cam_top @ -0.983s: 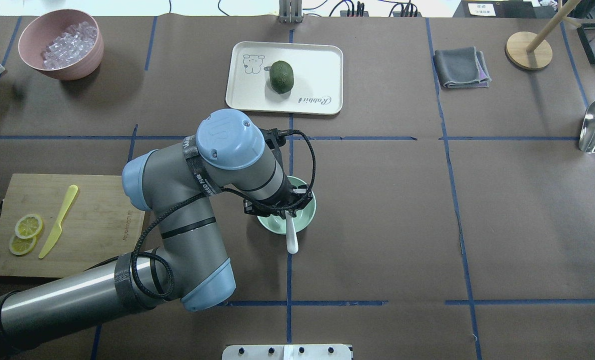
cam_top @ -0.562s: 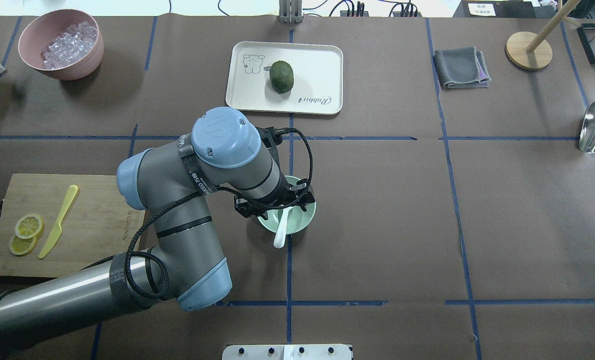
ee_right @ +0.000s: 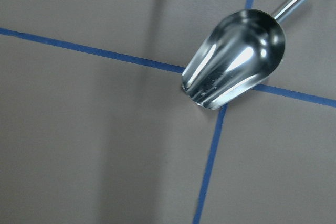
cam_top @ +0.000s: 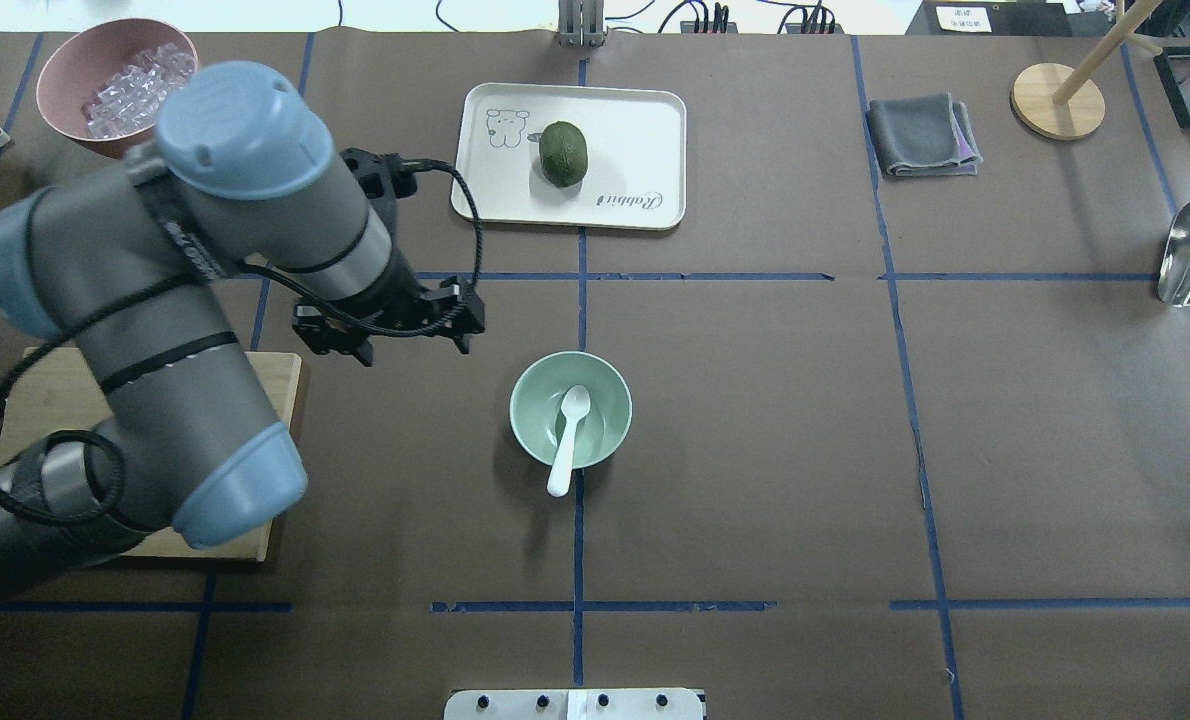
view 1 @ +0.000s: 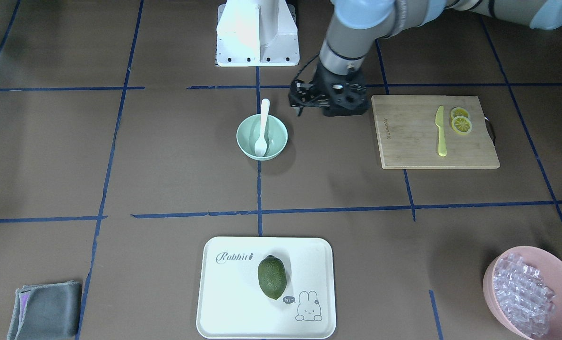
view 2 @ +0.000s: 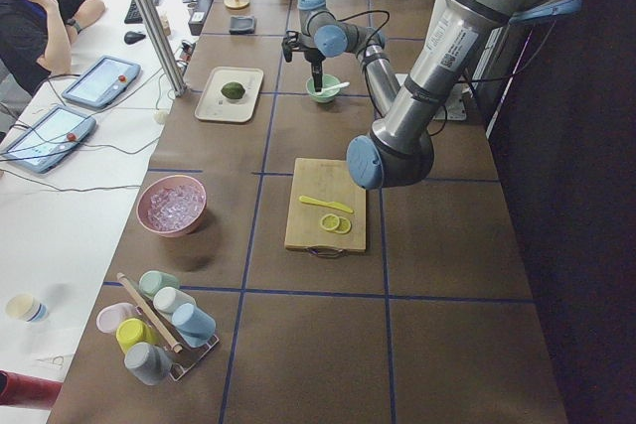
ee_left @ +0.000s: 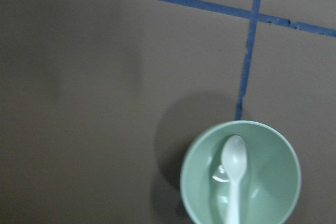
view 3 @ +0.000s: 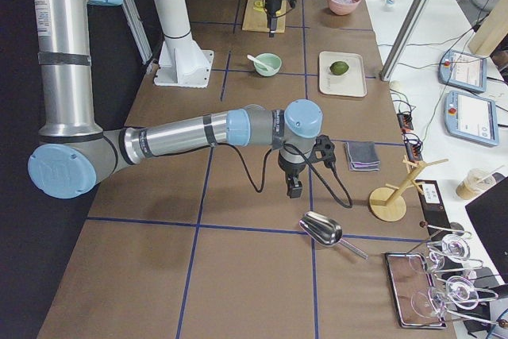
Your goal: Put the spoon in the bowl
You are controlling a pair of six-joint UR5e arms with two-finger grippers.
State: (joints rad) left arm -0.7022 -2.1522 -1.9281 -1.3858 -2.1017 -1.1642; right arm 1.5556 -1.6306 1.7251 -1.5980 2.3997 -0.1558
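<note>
Spoon (cam_top: 567, 441) lies in the mint-green bowl (cam_top: 607, 425), scoop on the floor and handle leaning over the robot-side rim. Left gripper (cam_top: 410, 340) is empty with fingers spread, apart from the bowl and near the cutting board (view 1: 413, 141). Right gripper (view 3: 294, 190) hangs by the metal scoop (view 3: 321, 229); spread or closed, cannot tell.
</note>
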